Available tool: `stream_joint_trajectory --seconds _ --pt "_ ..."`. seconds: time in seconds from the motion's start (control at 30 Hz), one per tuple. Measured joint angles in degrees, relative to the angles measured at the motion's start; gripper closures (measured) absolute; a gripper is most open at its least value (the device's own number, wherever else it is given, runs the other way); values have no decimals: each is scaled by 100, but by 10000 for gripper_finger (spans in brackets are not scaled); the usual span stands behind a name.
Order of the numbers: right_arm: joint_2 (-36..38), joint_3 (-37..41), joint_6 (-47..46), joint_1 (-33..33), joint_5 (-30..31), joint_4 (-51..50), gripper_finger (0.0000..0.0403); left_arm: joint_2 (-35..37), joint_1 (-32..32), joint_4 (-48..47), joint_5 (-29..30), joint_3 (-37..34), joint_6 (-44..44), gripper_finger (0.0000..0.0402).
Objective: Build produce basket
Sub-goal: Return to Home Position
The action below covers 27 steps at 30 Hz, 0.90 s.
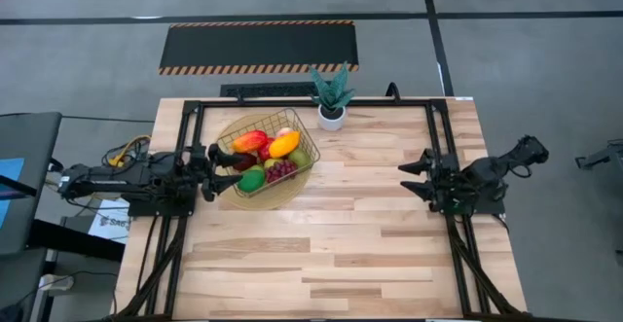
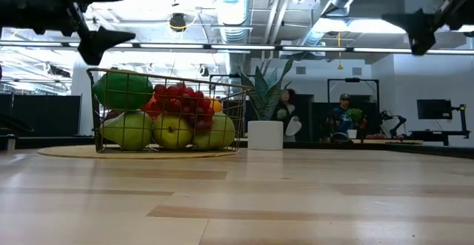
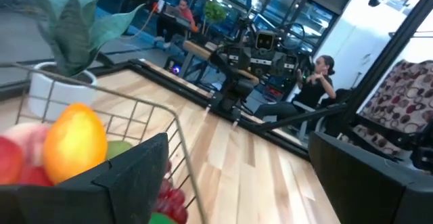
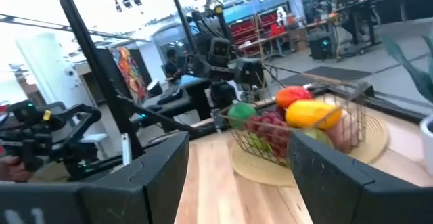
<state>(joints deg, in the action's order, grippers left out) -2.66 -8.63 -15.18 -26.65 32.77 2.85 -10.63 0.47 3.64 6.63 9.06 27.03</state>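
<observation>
The basket sits on a round mat, heaped with the produce. No fruit lies loose beside it, so loading looks complete. The left gripper hovers just beside the basket's rim, fingers spread wide and empty — probably released and free to pull away. The right gripper, well apart from the basket, is equally wide open and holds nothing — parked clear.

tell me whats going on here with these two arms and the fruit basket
Toy produce is being packed into a gold wire basket, and all the fruit in view already lies inside it. The left pincer hangs open and empty at the basket's near edge. The right pincer, also open and empty, waits apart on the right side of the table.
</observation>
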Motion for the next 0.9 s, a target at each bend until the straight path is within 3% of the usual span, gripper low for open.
stream_joint_trajectory --seconds 0.33,0.9 --pt "249 813 -275 274 -3 273 129 591 0 -47 26 -600 -86 61" --pt "232 820 224 568 21 175 129 688 -2 -72 177 -844 -367 61"
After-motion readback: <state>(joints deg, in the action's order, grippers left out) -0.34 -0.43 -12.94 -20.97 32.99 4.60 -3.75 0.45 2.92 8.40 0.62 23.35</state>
